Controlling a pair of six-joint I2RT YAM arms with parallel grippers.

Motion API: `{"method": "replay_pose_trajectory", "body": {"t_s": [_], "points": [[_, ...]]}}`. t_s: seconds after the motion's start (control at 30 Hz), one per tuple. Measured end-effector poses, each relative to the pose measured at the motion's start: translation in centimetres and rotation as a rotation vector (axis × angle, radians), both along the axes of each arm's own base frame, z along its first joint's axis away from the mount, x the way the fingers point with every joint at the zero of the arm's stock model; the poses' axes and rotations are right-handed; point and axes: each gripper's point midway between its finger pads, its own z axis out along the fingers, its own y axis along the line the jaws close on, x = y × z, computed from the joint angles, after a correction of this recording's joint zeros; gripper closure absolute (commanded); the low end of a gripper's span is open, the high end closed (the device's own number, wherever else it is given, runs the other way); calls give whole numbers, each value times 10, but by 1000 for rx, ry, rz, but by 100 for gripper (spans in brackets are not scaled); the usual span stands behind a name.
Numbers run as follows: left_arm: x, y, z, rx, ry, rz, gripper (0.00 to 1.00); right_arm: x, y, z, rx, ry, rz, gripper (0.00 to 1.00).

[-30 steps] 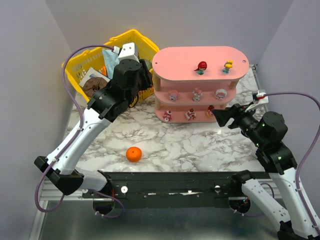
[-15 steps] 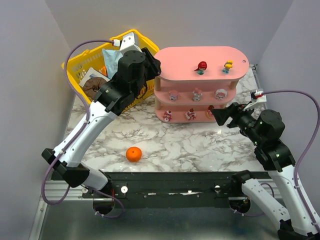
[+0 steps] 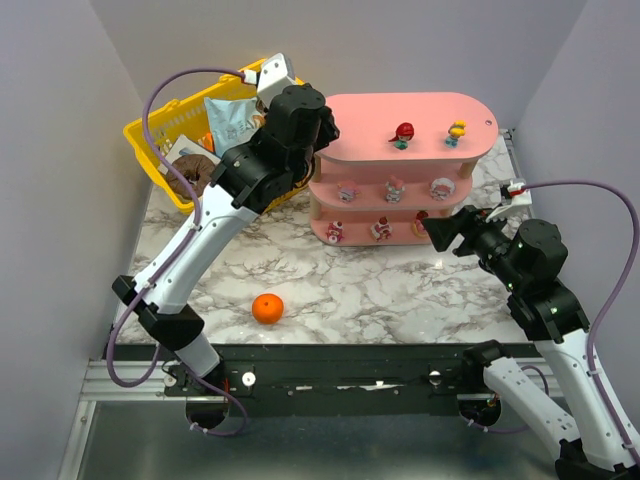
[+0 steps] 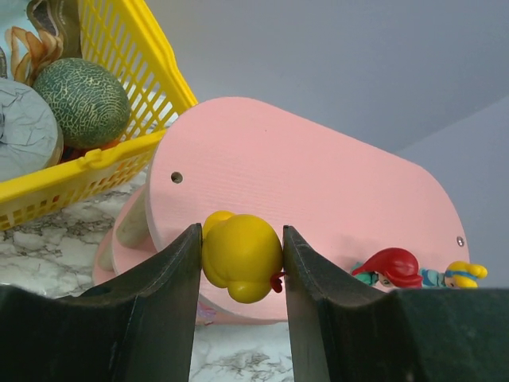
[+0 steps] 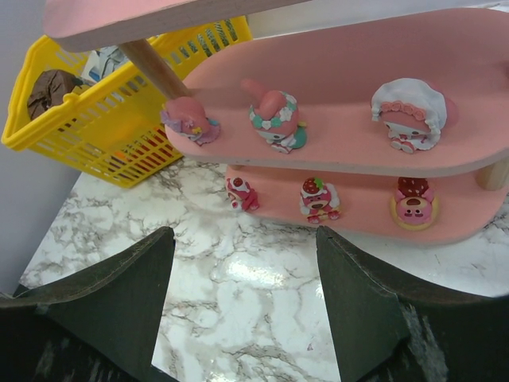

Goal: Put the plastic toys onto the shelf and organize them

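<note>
The left tool [image 4: 241, 267] is clenched on a round yellow toy [image 4: 241, 256], and both fingers press on the sides of it. The toy hangs in the air at the left end of the top board of the shelf [image 3: 360, 120], about at the height of this board. I cannot tell if it touches the board.

The pink shelf stands near the far edge of the bench [image 3: 400, 290], right of the middle. On its top board, toward the right end, a red-haired toy [image 3: 403, 134] and a yellow-haired toy [image 3: 457, 131] are side by side. The middle board carries a row of three toys [image 5: 274, 119], pink and white. The lowest board carries a second row of three [image 5: 320, 199].

The right tool [image 5: 241, 235] is released, its jaws wide with nothing between them. It hovers high over the bench before the right end of the shelf and faces the two lower boards.

A yellow basket [image 3: 150, 135] sits at the far left corner, just beside the shelf. An orange ball [image 3: 267, 308] lies near the near edge, left of the middle, well apart from the shelf.
</note>
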Motion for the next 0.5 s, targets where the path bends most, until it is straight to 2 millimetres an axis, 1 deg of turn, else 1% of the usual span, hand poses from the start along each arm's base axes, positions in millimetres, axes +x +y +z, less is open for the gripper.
{"method": "replay_pose_trajectory", "body": {"t_s": [0.1, 0.3, 0.5], "points": [[3, -3, -3, 13, 20, 15, 100, 1, -1, -1, -1, 2, -5, 20], [6, -9, -18, 54, 70, 34, 100, 2, -1, -4, -5, 9, -9, 20], [7, -8, -27, 73, 95, 44, 100, 2, -1, -5, -6, 12, -9, 20]]}}
